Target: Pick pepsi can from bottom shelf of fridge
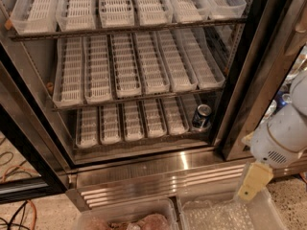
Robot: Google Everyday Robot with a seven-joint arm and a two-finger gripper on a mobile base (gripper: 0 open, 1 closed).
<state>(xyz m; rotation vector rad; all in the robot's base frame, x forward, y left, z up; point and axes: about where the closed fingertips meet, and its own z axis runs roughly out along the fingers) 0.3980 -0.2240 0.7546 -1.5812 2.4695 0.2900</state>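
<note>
The fridge [247, 75] stands open with three tray-lined wire racks. The pepsi can [202, 117] stands upright at the right end of the bottom shelf [129, 121], a dark blue can with a silver top, just inside the black door frame. The other lanes of that shelf hold nothing. My gripper [250, 185] hangs from the white arm at the lower right, outside the fridge. It is in front of the stainless sill, below and to the right of the can and well apart from it.
The stainless steel base sill [153, 176] runs under the shelves. Two clear plastic bins [218, 214] sit on the floor in front of it. Cables [17, 210] lie on the floor at the lower left. The black door frame stands between arm and can.
</note>
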